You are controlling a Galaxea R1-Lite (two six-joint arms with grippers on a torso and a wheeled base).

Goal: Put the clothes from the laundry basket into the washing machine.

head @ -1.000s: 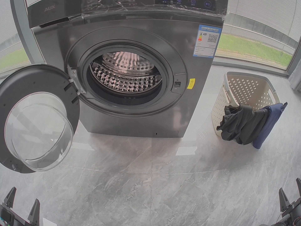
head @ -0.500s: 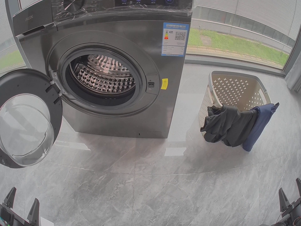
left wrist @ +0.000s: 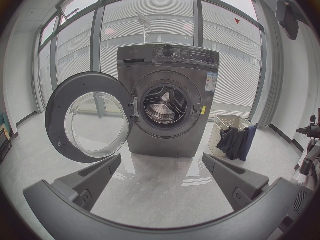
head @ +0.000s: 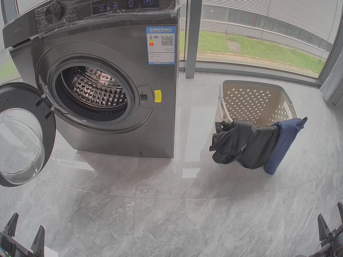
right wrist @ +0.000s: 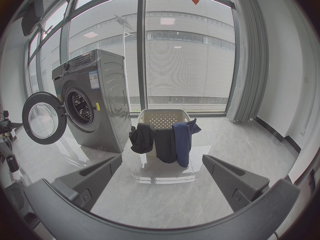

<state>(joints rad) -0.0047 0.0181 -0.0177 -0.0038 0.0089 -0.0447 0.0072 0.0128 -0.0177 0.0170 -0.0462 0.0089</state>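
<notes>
The washing machine (head: 107, 82) stands far left on the grey floor (head: 160, 211), its round door (head: 21, 136) swung wide to the left and the drum empty. To its right, by the window, sits the laundry basket (head: 255, 82). Two dark grey garments (head: 235, 143) and a blue garment (head: 282, 140) hang over its near rim. The left hand (head: 28, 222) and right hand (head: 330, 211) hover low at the near edge, well apart from the basket, each with fingers spread and holding nothing. By my reading this is the approach step, with no garment picked yet. The next move calls for closing on the basket and the right hand pinching a draped garment at the rim.
</notes>
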